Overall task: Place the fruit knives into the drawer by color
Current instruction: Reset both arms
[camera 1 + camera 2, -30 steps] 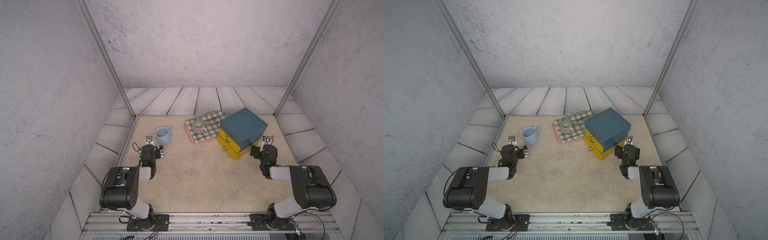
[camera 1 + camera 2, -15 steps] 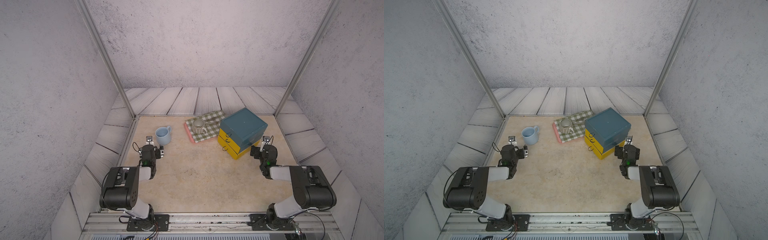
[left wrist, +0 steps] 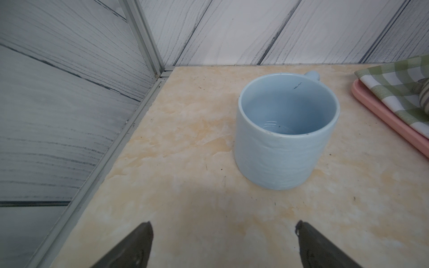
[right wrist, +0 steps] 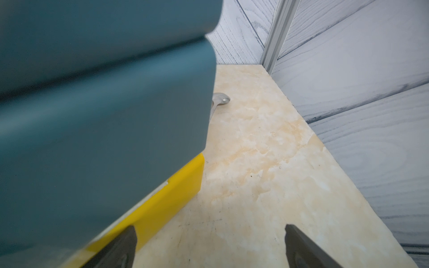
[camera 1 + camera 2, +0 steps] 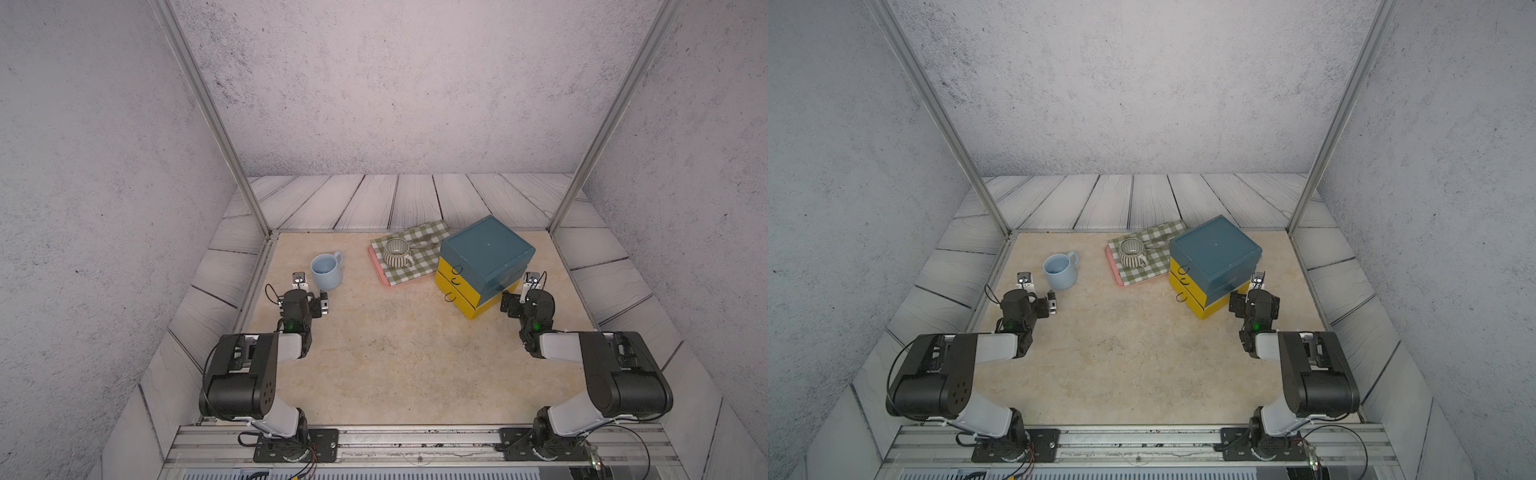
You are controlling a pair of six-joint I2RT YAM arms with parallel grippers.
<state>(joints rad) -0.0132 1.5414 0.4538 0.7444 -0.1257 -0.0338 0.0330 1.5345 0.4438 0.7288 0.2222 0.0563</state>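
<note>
The right hand (image 4: 210,227) is spread wide and nothing is held in it. It is set low, just beside the drawer (image 5: 486,249), at the wall adjoining the face with the ring pulls. One of its fingers (image 4: 120,246) is seen against the drawer's yellow lower edge, but whether contact is made cannot be told. The left hand (image 3: 224,224) is likewise spread wide and empty. It is kept well apart from the drawer, out on the side toward which the ring-pull face is turned.

The drawer is stood on the worktop (image 5: 395,353), teal above and yellow below. Between it and the left hand, a pale blue mug (image 5: 326,272) is stood upright just ahead of that hand's open fingers. Nearer the drawer a pink tray (image 5: 377,268) is laid, covered by a green checked cloth (image 5: 415,268) on which a striped cup (image 5: 397,253) is set. The tray's far corner is hidden by the drawer. Behind the drawer a metal spoon (image 4: 220,98) is partly hidden by its corner.
</note>
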